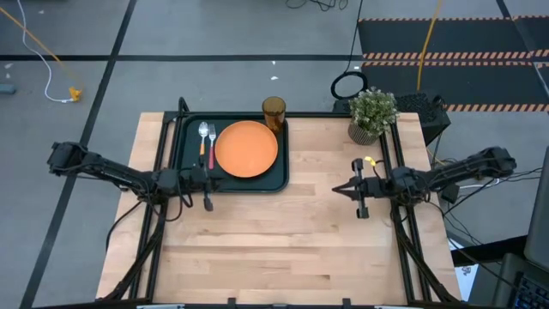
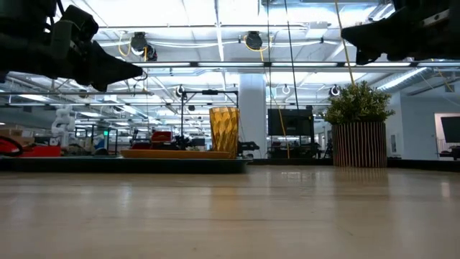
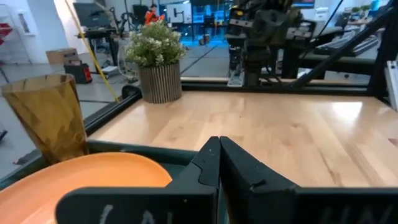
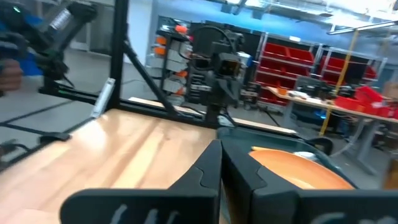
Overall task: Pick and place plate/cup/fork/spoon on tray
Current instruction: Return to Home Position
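The dark tray (image 1: 182, 146) lies at the table's far left. On it lie the orange plate (image 1: 246, 148), the spoon (image 1: 203, 140) and the fork (image 1: 212, 142), side by side left of the plate. The amber cup (image 1: 274, 112) stands upright in the tray's far right corner. My left gripper (image 1: 220, 182) is shut and empty above the tray's near edge; the plate (image 3: 81, 177) and cup (image 3: 50, 115) show in its wrist view. My right gripper (image 1: 336, 190) is shut and empty above the table's right part, pointing toward the tray.
A tan pot with a green plant (image 1: 371, 116) stands at the table's far right. Bare wood (image 1: 283, 249) spans the middle and near part of the table. Black frame rails (image 1: 403, 223) run along the table's left and right sides.
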`<action>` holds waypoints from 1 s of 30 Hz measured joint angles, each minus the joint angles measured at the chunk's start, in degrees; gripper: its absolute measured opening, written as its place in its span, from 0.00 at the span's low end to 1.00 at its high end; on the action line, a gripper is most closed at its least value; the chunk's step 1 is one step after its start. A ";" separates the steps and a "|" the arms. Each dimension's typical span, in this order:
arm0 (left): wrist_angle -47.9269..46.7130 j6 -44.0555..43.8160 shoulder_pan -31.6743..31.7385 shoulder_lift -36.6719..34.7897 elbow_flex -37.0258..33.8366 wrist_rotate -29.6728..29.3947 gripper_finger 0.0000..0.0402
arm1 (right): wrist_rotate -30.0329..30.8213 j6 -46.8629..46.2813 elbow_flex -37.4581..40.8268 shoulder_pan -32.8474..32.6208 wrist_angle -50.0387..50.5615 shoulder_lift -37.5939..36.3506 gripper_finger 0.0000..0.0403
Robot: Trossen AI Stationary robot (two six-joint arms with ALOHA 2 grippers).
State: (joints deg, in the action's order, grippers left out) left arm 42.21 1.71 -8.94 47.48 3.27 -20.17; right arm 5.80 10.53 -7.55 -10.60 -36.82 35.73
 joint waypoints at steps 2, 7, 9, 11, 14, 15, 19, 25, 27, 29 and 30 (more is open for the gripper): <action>0.71 0.57 0.71 0.00 0.00 1.68 0.01 | -0.01 0.83 0.00 1.20 0.57 -0.34 0.00; 1.36 1.05 1.71 -0.28 0.00 5.23 0.01 | -0.47 0.28 0.00 2.89 4.85 -2.87 0.00; 1.47 1.12 1.83 -0.42 0.00 5.30 0.01 | -1.49 -0.48 0.00 3.15 6.41 -3.86 0.00; 1.38 1.45 1.83 -0.44 0.00 5.30 0.01 | -1.62 -0.80 0.00 3.20 7.11 -4.70 0.00; 1.47 1.69 1.85 -0.72 0.00 5.33 0.01 | -1.62 -0.82 0.02 3.20 7.14 -5.59 0.00; 1.35 1.69 1.85 -0.72 0.00 5.32 0.01 | -1.62 -0.83 0.16 3.20 6.98 -5.85 0.00; 1.51 1.64 1.85 -1.11 0.00 5.31 0.01 | -1.62 -0.87 3.20 3.20 5.86 -7.04 0.00; 1.51 1.82 1.88 -1.66 0.00 5.19 0.01 | -2.36 -1.64 5.75 3.19 2.65 -9.17 0.00; 1.67 2.25 1.89 -1.99 -0.01 5.16 0.01 | -3.46 -0.95 5.80 3.19 4.13 -10.04 0.00; 1.48 2.30 1.89 -2.05 0.00 5.16 0.01 | -4.41 -0.80 5.86 3.29 5.64 -11.51 0.00; 1.28 2.30 1.89 -2.24 0.00 5.16 0.01 | -4.59 -0.80 5.86 3.48 6.57 -12.40 0.00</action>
State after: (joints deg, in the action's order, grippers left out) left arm 43.49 4.01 -7.05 45.25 3.27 -15.00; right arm 1.22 9.73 -1.69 -7.12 -30.25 23.33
